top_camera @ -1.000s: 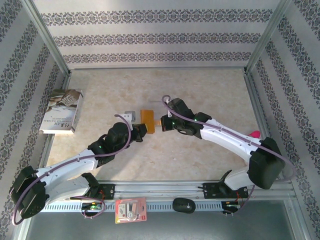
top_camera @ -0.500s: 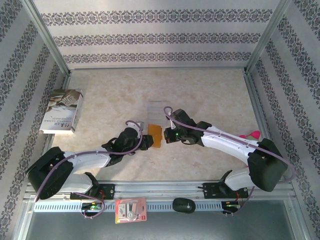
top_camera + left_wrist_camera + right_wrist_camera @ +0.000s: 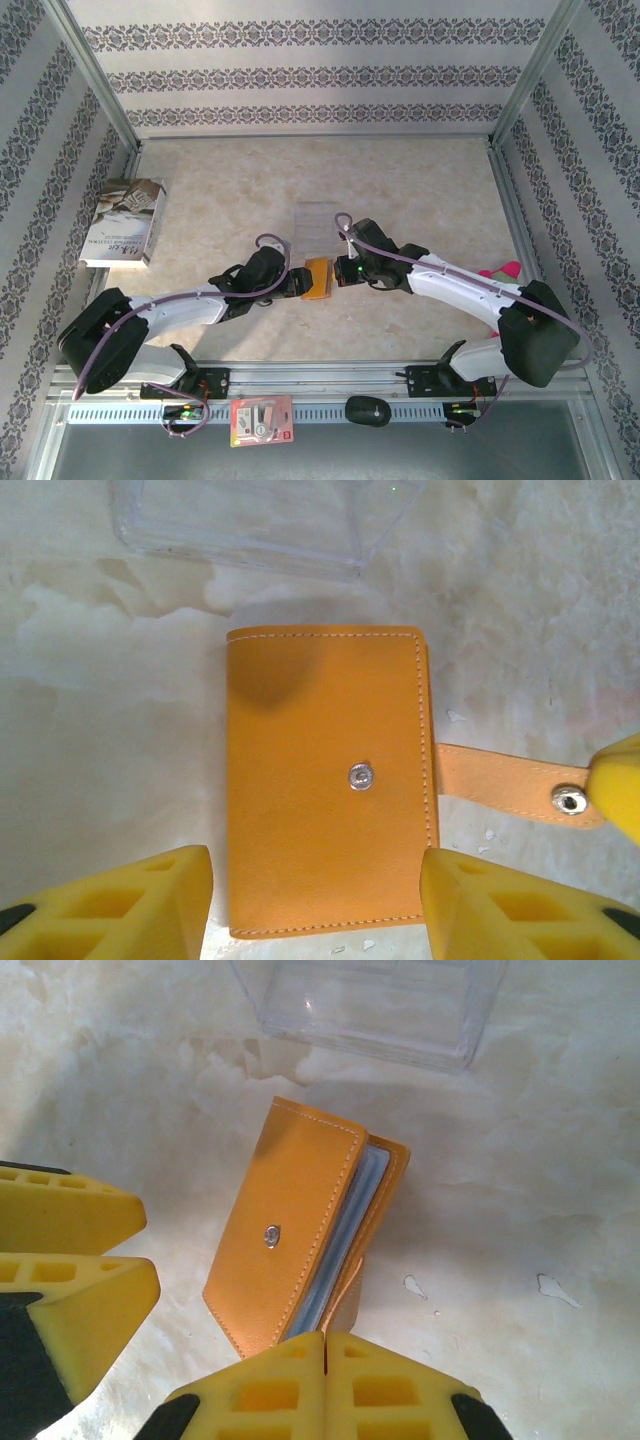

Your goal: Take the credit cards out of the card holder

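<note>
The card holder is lying closed and flat on the worktop, right in front of the left pincer. Its long axis runs straight away from that pincer, and its snap tab sticks out to the pincer's right. The left fingers are spread apart on either side of the holder's near short end, not gripping anything. The right pincer has its fingers pressed together on the tip of the tab, and from its side the cover gapes a bit, showing the grey-blue pockets. We reckon the credit cards are tucked in there. Both pincers are right at it, so the next move depends on the cover swinging open about that long edge. Just beyond the holder is a clear plastic stand. No brand on the leather, only a snap stud. The book far off to the left has print too small for us to read.
</note>
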Motion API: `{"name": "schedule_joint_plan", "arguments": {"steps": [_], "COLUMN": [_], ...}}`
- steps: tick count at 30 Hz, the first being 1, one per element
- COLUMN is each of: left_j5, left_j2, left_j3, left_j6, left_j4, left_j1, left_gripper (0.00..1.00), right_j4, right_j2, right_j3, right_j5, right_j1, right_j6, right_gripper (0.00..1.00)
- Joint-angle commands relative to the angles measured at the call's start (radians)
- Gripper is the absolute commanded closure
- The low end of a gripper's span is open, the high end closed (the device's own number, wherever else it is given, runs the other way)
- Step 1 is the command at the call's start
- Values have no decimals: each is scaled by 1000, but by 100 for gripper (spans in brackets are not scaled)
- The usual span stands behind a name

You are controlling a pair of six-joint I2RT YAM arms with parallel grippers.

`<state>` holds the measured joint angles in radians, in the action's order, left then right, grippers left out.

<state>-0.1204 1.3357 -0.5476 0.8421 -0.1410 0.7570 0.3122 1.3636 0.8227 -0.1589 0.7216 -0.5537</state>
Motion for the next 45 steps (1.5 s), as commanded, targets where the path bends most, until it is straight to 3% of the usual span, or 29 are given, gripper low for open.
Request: {"name": "schedule_joint_plan", "arguments": {"steps": [1, 14, 22, 28, 34, 45], "left_j5": [4, 58, 66, 68, 62, -34], "left_j2": [-45, -262, -301, -254, -196, 2], "left_j3": [22, 118, 133, 108, 87, 11], "left_j6": [-20, -40, -48, -75, -94, -123], "left_j4": [43, 83, 95, 103, 68, -16], "left_j1": [-14, -49, -53, -53, -53, -53], "left_gripper": [40, 32, 30, 30, 30, 33], "right_j4": [16, 10, 26, 108, 124, 47], "right_j2": [-36, 16, 36, -28, -71, 53], "right_j3": [11, 140, 156, 36, -105, -97], "right_j5": [-32, -126, -95, -21, 50, 162], "right_j1": [-8, 56, 67, 32, -68, -180], "right_j6": [-10, -20, -26, -71, -128, -108], "right_gripper": [100, 100, 100, 100, 100, 100]}}
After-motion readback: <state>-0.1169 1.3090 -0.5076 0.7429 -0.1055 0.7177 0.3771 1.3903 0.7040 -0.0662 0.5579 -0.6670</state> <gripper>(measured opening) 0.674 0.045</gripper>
